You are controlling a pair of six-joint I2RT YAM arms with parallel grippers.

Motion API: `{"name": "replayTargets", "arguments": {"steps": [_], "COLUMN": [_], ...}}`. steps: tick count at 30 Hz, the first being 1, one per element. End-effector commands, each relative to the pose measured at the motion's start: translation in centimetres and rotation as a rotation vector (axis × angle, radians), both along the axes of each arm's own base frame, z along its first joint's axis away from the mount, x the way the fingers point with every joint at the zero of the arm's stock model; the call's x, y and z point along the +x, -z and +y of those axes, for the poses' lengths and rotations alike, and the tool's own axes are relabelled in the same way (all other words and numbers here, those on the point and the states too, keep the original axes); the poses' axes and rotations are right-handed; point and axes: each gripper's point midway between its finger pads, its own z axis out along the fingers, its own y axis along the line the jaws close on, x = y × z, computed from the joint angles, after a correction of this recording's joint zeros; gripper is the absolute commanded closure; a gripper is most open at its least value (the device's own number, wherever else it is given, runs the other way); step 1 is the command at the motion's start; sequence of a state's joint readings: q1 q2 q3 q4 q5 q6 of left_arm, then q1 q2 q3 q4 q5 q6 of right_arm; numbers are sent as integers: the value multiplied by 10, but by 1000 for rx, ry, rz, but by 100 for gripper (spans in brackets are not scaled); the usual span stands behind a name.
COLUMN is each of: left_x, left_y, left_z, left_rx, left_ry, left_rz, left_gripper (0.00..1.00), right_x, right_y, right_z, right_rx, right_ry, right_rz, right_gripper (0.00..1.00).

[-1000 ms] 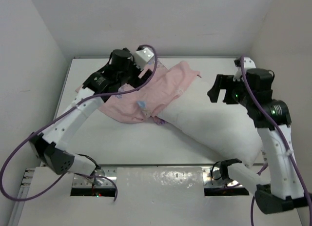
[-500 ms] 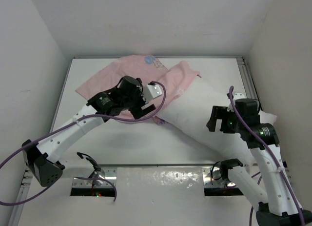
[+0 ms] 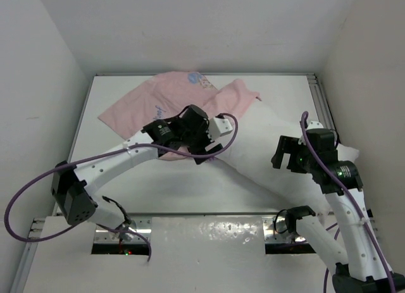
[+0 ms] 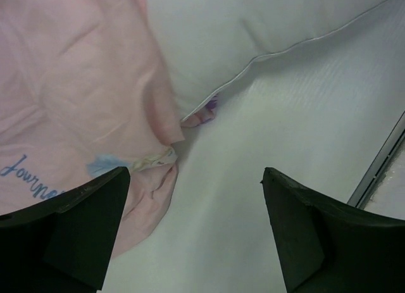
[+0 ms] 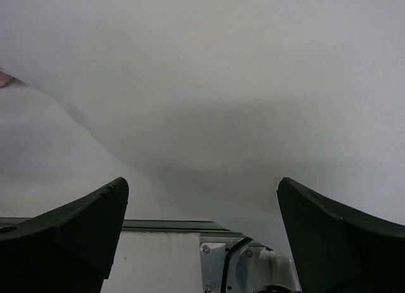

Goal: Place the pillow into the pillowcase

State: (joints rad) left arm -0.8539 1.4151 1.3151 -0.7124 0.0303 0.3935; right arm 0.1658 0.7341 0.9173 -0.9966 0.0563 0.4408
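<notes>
We see a white counter (image 3: 126,179) boxed in by plain white walls (image 3: 190,27) on the left, far and right sides. A metal rail (image 3: 209,233) runs along its near edge. The pillowcase (image 3: 145,106) is spread over the far left of the counter, pale pink side up. Its crumpled edge lies against the far end of the pillow (image 3: 266,154). The pillow lies diagonally on the counter, reaching from mid-counter towards the near right corner. The left end effector (image 4: 193,174) hangs above the spot where pillowcase and pillow meet, fingers spread and holding nothing. The right end effector (image 5: 202,182) is just as wide apart over the pillow, and we see nothing in its grip.
</notes>
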Motion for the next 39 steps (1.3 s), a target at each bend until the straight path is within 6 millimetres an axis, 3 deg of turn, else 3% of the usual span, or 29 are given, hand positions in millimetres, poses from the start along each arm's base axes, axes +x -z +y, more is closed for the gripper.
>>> {"name": "replayTargets", "arguments": {"steps": [1, 3, 4, 7, 10, 14, 19, 20, 25, 26, 28, 29, 31, 34, 37, 39], "left_x": [4, 12, 17, 30, 33, 30, 37, 36, 38, 39, 38, 38, 38, 38, 40, 42], "left_y": [-8, 0, -8, -4, 9, 35, 58, 59, 53, 52, 53, 52, 54, 44, 28, 18], "left_z": [-27, -36, -41, -48, -51, -48, -27, -29, -37, -38, -39, -39, -39, -41, -42, -44], "left_rx": [-71, -52, -65, -44, -16, 51, 160, 156, 117, 111, 106, 102, 99, 81, 50, 25], "left_ry": [0, -11, -13, -39, -38, -28, -44, -40, -39, -40, -44, -47, -65, -79, -84, -87], "left_rz": [9, 26, 10, -2, 21, 61, 11, 11, 8, 7, 13, 15, 27, 29, 9, -8], "left_gripper": [16, 15, 15, 14, 14, 14, 18, 24, 46, 59, 72, 85, 98, 100, 100, 100], "right_x": [4, 8, 9, 15, 22, 39, 52, 54, 49, 46, 44, 41, 38, 38, 52, 65], "right_y": [5, 8, 9, 8, 6, -7, -18, -25, -19, -15, -14, -9, -8, -13, -38, -41], "right_z": [-6, -6, -7, -6, -1, 10, 3, 3, 9, 10, 11, 11, 12, 18, 24, 39], "right_rx": [-35, -47, -59, -71, -58, -45, -204, -220, -225, -218, -204, -196, -182, -185, -220, -230], "right_ry": [14, 3, -8, -26, -50, -105, -136, -145, -169, -163, -155, -149, -151, -205, -274, -368], "right_rz": [3, 13, 13, 17, 2, -82, -58, -60, -38, -33, -52, -43, -51, -61, -112, -141], "right_gripper": [1, 1, 1, 1, 1, 1, 1, 1, 1, 1, 1, 1, 1, 1, 1, 1]}}
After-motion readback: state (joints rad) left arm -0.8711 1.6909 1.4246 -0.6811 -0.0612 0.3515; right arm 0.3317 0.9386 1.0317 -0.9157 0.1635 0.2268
